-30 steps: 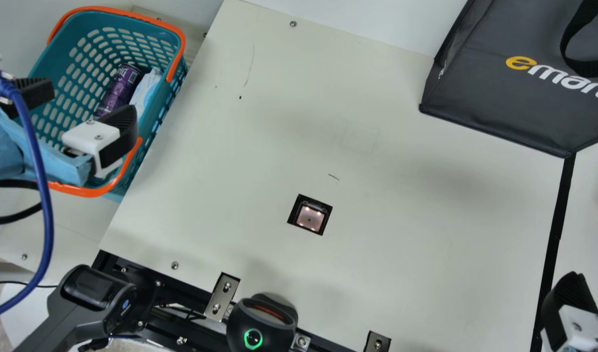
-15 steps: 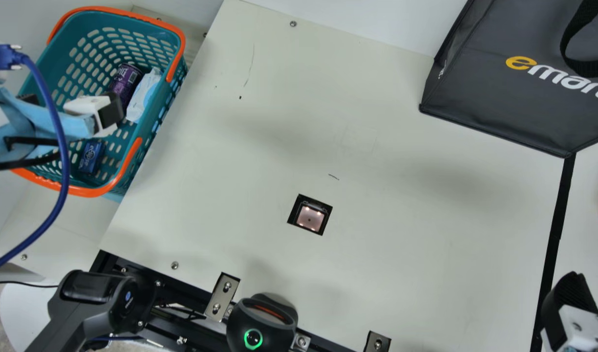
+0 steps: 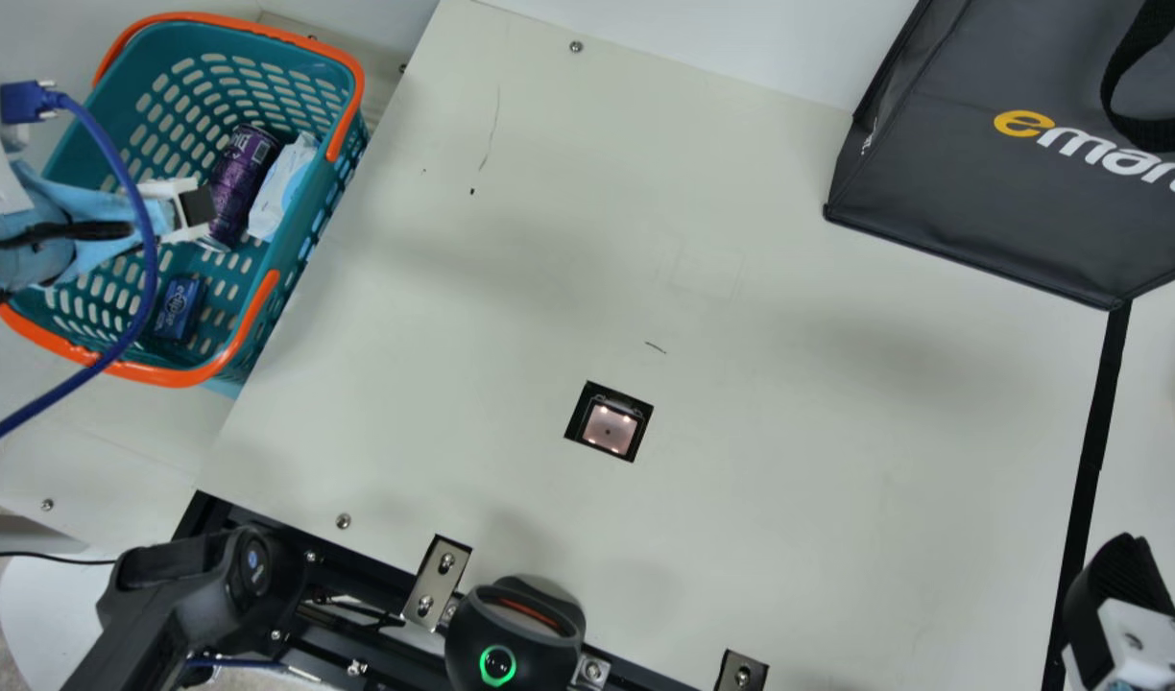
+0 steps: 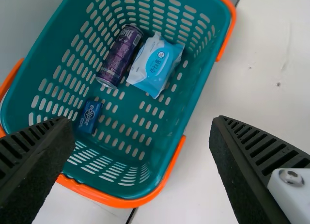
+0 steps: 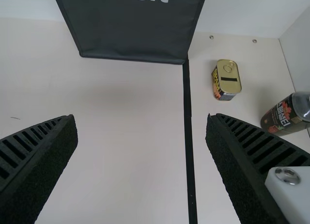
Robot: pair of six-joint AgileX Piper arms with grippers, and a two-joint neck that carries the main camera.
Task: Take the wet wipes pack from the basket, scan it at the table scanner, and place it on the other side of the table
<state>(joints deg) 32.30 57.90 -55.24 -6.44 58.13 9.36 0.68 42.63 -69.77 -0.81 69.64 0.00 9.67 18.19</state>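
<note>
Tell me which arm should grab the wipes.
Probably the left: its open end effector hangs over the basket holding the wipes, while the right end effector is across the table.

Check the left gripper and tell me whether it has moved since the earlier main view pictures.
Yes. In the main view, the left gripper has shifted toward that view's left, farther from the table-side rim of the basket.
</note>
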